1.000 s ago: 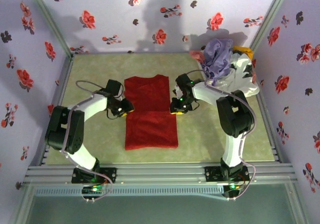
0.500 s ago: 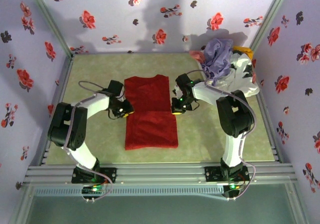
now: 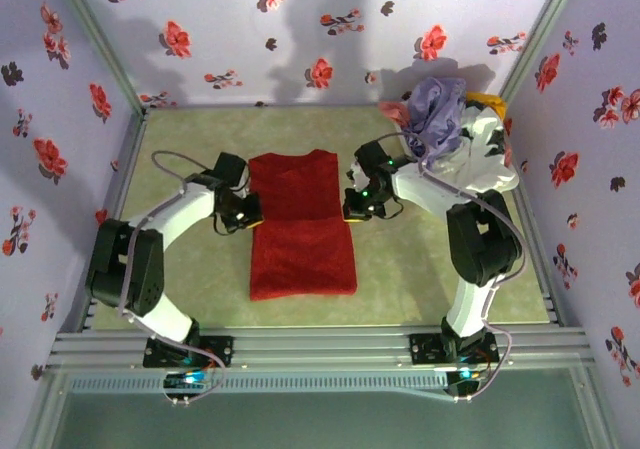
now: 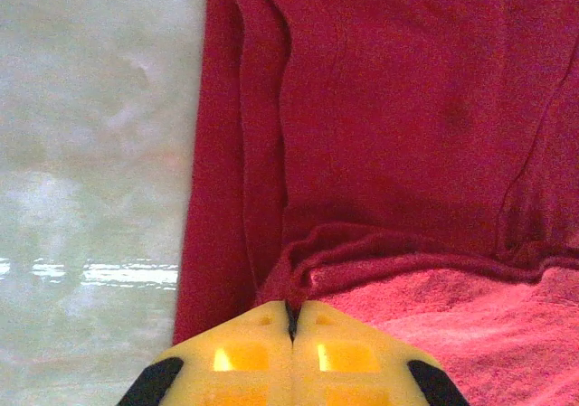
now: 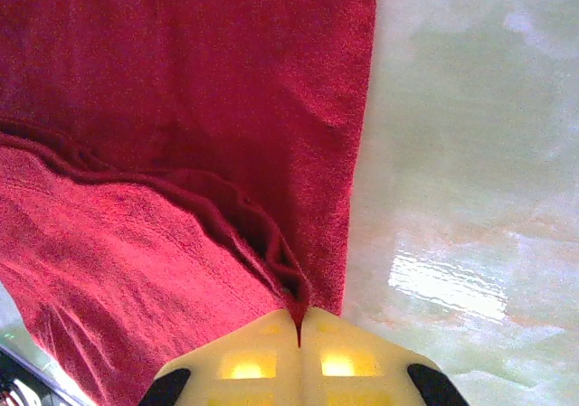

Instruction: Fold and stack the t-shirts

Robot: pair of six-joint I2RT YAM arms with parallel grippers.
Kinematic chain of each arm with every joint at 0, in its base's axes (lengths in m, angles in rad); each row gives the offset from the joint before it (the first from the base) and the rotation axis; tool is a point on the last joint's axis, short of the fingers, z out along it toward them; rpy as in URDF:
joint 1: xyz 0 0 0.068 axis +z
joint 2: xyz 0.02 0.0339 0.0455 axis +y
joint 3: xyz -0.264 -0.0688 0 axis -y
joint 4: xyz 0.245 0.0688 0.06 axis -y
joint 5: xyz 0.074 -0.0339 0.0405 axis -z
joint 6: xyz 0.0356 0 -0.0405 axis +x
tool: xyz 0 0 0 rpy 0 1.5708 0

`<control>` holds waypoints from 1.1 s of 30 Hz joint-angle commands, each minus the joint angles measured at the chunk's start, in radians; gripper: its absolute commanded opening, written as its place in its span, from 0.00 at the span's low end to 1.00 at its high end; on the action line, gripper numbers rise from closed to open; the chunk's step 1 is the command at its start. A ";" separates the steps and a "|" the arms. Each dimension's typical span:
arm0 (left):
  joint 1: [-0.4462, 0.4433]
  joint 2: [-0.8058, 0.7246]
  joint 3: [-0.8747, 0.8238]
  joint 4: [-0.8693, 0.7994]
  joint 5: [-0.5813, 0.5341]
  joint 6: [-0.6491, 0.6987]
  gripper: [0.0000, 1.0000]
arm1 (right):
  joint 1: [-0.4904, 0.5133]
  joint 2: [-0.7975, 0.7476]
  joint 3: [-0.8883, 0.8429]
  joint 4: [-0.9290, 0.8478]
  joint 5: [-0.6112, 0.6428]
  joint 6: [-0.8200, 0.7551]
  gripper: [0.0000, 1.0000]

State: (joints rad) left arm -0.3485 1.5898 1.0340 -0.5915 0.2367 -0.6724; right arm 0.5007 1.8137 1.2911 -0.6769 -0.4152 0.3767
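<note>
Grip set at both ends of the red shirt's ridge

Table (image 3: 420, 269) carried the deep red t-shirt (image 3: 300, 219) flat at its centre. The lavender-purple t-shirt (image 3: 437, 109) sat heaped in the white basket (image 3: 485, 159) at the far right corner, with pink and yellow-orange cloth peeping out beside it.

A bunched ridge (image 4: 398, 243) crossed the red shirt at mid-length. My left gripper (image 4: 291, 320) was clamped on its left end and my right gripper (image 5: 299, 325) on its right end, each with a thin pinch of cloth between jaws that met.

I judged the fold would land square only if both arms rose together and level. The cloth between them needed to be taut, and both needed to travel the same line, so neither thin pinch slipped and the side edges stayed aligned.
</note>
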 commanded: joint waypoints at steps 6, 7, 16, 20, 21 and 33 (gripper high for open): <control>0.023 0.020 0.040 -0.055 -0.043 0.010 0.00 | -0.007 0.019 0.039 0.016 0.019 0.009 0.00; 0.023 0.024 0.041 -0.055 -0.047 0.009 0.00 | -0.008 0.027 0.047 0.015 0.020 0.008 0.00; 0.033 0.022 0.055 -0.061 -0.077 0.012 0.00 | -0.011 0.102 0.099 0.006 0.029 0.002 0.00; 0.036 0.080 0.093 -0.076 -0.064 0.041 0.00 | -0.012 0.139 0.133 0.007 0.026 0.000 0.00; 0.036 0.089 0.098 -0.077 -0.065 0.044 0.00 | -0.011 0.146 0.142 0.004 0.028 -0.001 0.00; 0.055 0.173 0.129 -0.058 -0.077 0.048 0.00 | -0.022 0.246 0.182 -0.018 0.041 0.003 0.00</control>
State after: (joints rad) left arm -0.3084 1.7393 1.1385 -0.6403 0.1829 -0.6468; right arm 0.4923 2.0342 1.4506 -0.6777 -0.3992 0.3759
